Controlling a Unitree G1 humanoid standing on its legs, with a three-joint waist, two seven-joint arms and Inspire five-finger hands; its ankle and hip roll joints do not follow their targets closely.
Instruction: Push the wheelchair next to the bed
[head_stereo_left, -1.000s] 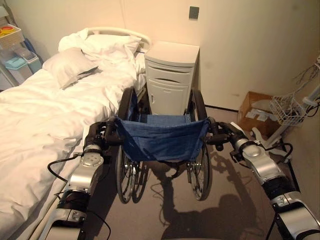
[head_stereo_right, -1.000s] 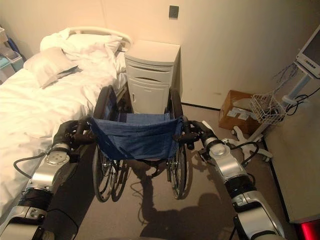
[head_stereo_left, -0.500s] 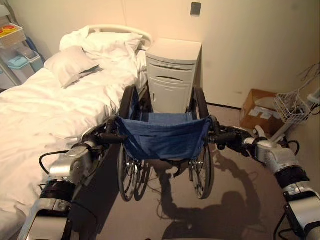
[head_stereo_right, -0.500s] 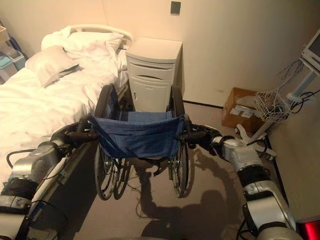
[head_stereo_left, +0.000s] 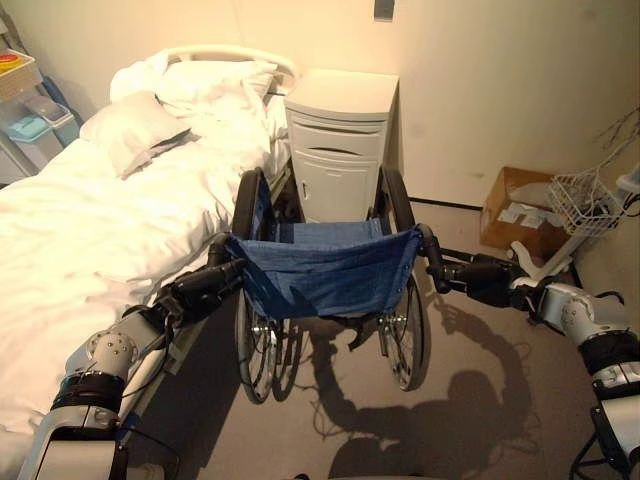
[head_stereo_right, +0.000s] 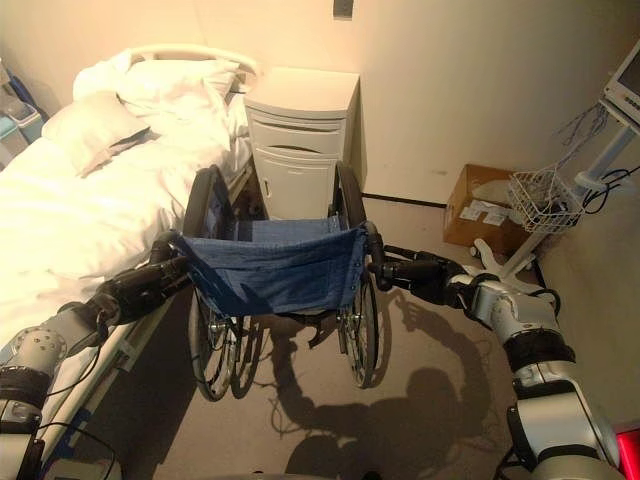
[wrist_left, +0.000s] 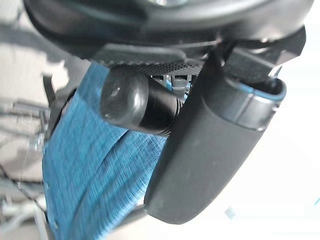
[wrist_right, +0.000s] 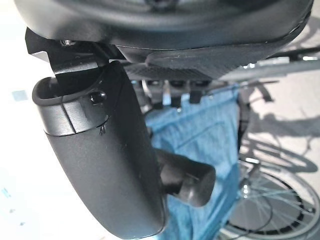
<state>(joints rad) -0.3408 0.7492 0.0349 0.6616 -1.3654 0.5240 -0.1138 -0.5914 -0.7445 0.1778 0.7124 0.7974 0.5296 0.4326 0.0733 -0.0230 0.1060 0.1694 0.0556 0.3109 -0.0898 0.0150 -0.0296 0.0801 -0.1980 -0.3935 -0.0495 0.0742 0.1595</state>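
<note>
Blue-fabric wheelchair (head_stereo_left: 325, 275): centre of the floor, rear toward the camera, front pointing to 12 o'clock at a bedside cabinet (head_stereo_left: 340, 140); long axis runs 6 to 12.

Left hand (head_stereo_left: 200, 290), at 8 o'clock: open at the left push handle (wrist_left: 135, 105).

Right hand (head_stereo_left: 480, 278), at 3 o'clock: open at the right push handle (wrist_right: 185, 182).

Bed (head_stereo_left: 90, 240), 9 to 11 o'clock: just beside the chair's left wheel, roughly parallel to it.

Cardboard box (head_stereo_left: 515, 205) and wire-basket stand (head_stereo_left: 580, 205), at 2 o'clock.

Risks, as judged: a straight push drives the front into the cabinet; uneven arm force could swing the left wheel into the bed frame or shift a hand off its handle.
</note>
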